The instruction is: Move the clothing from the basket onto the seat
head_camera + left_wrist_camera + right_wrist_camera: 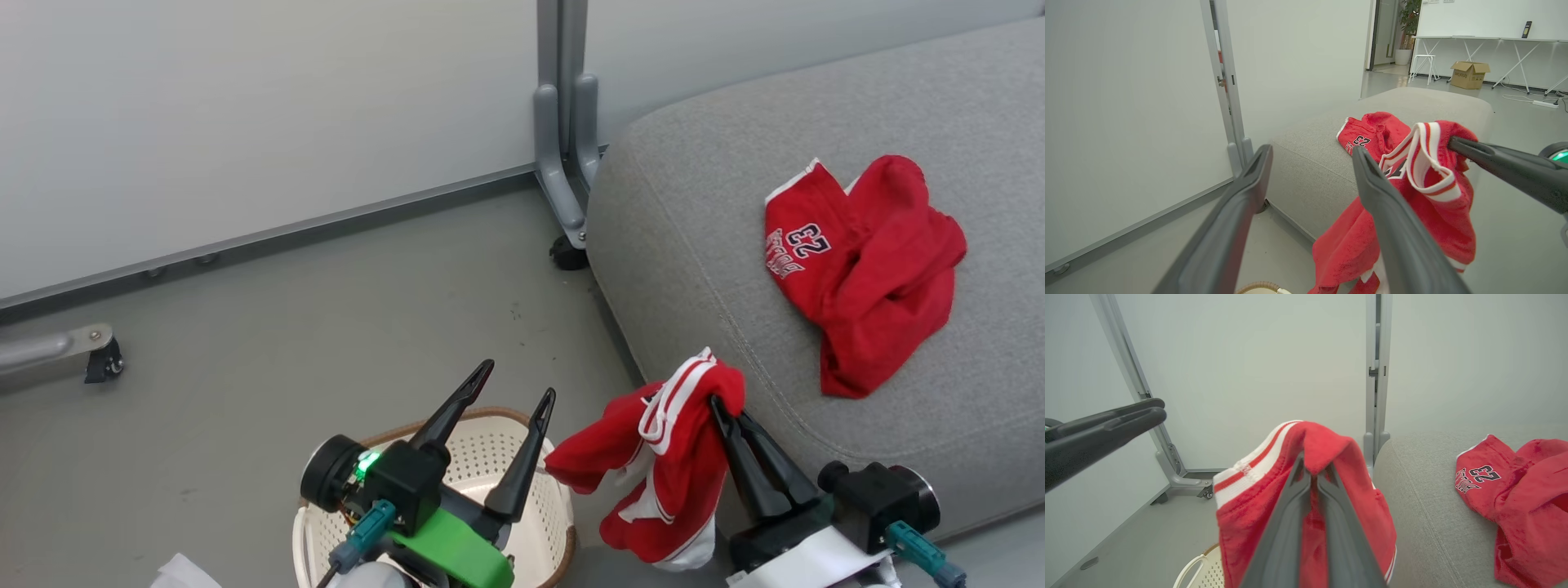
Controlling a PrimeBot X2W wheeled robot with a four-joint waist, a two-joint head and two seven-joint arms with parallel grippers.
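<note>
My right gripper (720, 406) is shut on a red garment with white stripes (665, 461), which hangs in the air between the basket and the seat's front edge. In the right wrist view the garment (1274, 473) drapes over the closed gripper (1312, 473). A second red garment with the number 23 (869, 265) lies crumpled on the grey seat (735, 245). My left gripper (518, 380) stands open and empty above the cream basket (490, 445), whose inside is partly hidden by the arm. The left wrist view shows the hanging garment (1425, 204) just right of my left gripper (1310, 153).
A grey partition post with a caster (563, 180) stands on the floor just left of the seat. White wall panels run behind. A metal leg with a wheel (90, 355) sits at the far left. Grey floor lies open left of the basket.
</note>
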